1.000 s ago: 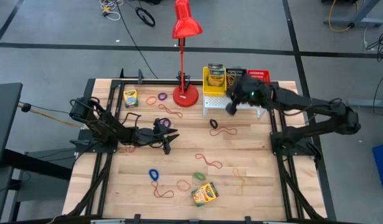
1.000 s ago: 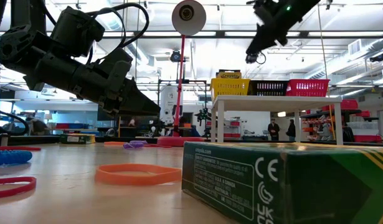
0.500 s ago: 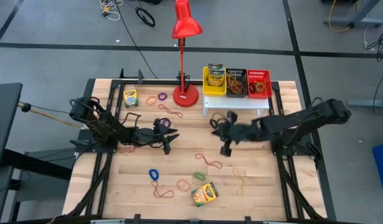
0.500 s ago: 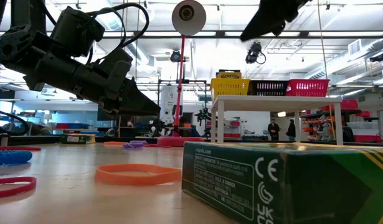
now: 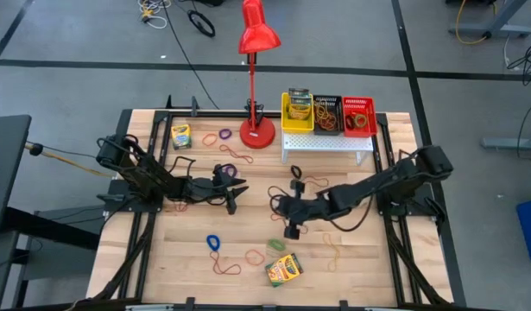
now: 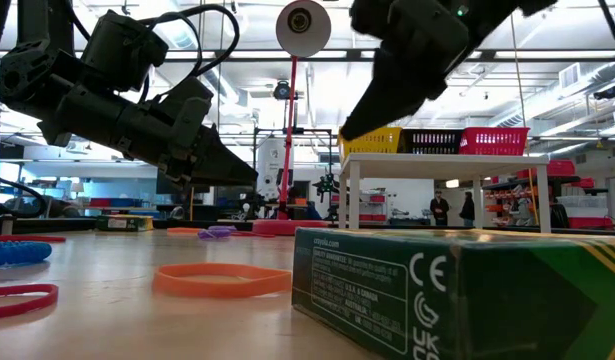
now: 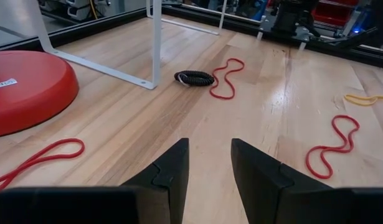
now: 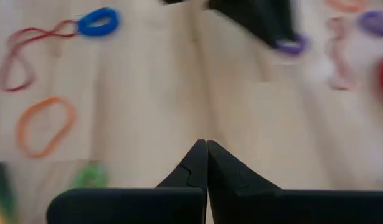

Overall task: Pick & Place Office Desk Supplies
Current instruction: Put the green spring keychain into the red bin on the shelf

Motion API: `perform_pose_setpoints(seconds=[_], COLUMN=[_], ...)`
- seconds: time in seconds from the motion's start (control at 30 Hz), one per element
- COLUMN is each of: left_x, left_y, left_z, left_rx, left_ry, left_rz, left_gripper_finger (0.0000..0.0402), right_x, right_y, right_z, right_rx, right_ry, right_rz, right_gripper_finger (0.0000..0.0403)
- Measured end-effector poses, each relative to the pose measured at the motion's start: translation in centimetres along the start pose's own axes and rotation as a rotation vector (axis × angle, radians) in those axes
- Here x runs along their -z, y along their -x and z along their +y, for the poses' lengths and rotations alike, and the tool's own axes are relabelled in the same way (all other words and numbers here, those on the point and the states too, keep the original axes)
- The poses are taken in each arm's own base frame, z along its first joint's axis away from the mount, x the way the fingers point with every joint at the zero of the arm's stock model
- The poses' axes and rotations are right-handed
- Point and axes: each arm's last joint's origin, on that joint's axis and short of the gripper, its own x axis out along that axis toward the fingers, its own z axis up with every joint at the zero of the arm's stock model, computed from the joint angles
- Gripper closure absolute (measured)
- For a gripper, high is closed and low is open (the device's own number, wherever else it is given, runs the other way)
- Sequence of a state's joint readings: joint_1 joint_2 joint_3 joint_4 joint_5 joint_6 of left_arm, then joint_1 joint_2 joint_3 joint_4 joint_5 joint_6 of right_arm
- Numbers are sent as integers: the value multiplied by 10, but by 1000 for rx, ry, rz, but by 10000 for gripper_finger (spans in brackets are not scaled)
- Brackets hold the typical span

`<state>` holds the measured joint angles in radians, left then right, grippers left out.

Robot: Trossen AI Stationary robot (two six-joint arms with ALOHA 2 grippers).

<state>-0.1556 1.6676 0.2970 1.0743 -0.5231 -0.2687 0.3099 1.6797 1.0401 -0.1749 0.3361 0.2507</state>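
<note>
Presently, right gripper (image 5: pixel 288 226) pinched empty above mid-table, likely lining up a pick | red rubber band (image 5: pixel 289 223) directly beneath it, crayon box (image 5: pixel 283 269) nearer the front edge | left gripper (image 5: pixel 231 193) parted, empty, waiting well aside, purple band (image 5: pixel 229 172) just beyond it

Right gripper over table centre; tall red desk lamp (image 5: pixel 257 52) and white perforated stand (image 5: pixel 327 143) block 12 o'clock.
</note>
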Motion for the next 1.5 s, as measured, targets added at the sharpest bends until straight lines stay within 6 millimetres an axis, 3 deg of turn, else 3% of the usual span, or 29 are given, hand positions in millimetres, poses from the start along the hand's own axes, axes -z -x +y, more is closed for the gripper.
perform_pose_setpoints(seconds=[0.3, 0.7, 1.13, 1.5], left_x=[0, 0, 0, 0], left_y=[0, 0, 0, 0], left_z=[0, 0, 0, 0], left_rx=[0, 1, 0, 1], left_ry=[0, 0, 0, 2], left_rz=[0, -1, 0, -3], left_gripper_finger=[276, 276, 276, 276], right_x=[30, 51, 53, 49], right_y=[-30, -56, -58, -43], right_z=[31, 57, 46, 33], right_rx=[-259, -312, -188, -115], right_ry=[31, -93, -15, -32], right_rz=[177, 196, 210, 260], right_gripper_finger=[392, 287, 306, 245])
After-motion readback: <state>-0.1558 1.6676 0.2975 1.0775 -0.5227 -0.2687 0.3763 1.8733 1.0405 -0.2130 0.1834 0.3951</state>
